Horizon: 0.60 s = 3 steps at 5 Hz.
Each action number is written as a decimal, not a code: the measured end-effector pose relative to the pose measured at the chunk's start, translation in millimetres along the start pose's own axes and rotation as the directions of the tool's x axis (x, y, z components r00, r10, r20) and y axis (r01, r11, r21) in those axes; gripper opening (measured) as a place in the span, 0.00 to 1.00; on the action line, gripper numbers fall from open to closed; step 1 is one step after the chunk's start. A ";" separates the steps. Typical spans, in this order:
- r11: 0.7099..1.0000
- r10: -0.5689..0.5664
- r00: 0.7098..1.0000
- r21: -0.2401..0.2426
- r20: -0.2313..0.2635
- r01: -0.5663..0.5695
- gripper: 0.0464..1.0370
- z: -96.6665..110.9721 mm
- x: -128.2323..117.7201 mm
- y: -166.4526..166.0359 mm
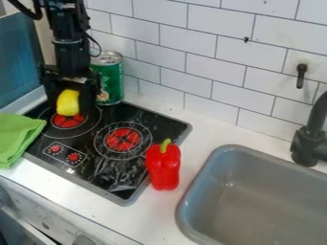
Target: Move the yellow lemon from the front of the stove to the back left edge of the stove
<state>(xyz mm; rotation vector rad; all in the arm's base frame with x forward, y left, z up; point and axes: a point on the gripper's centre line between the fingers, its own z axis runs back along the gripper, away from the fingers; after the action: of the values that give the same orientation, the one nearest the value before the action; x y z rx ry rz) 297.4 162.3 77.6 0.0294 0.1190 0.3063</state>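
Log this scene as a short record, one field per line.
gripper: over the cooktop, fingers closed around a yellow object
gripper position: left side of the view, fingers pointing down
held object: yellow, exact kind unclear
nearby: green can, upright, near the tiled wall
pepper: red pepper, stem up, at the cooktop's sink-side edge
cloth: green cloth, at the view's left edge
sink: gray sink, with black faucet

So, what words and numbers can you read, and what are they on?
None can be read.
Green can: marks on its side, too small to read.
Stovetop control panel: tiny marks by the red dials, too small to read.
Yellow object in the hand: no writing that I can see.
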 end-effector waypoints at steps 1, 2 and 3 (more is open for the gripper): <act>0.999 0.037 0.999 0.027 -0.011 -0.037 0.79 -8.0 7.2 14.2; 0.996 0.086 0.996 0.038 -0.036 -0.085 0.79 -21.0 17.9 31.2; 0.993 0.106 0.993 0.050 -0.057 -0.103 0.79 -27.6 29.2 43.5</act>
<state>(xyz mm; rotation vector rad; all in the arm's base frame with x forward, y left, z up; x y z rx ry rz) 308.7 212.9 48.9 0.0729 0.1837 0.4095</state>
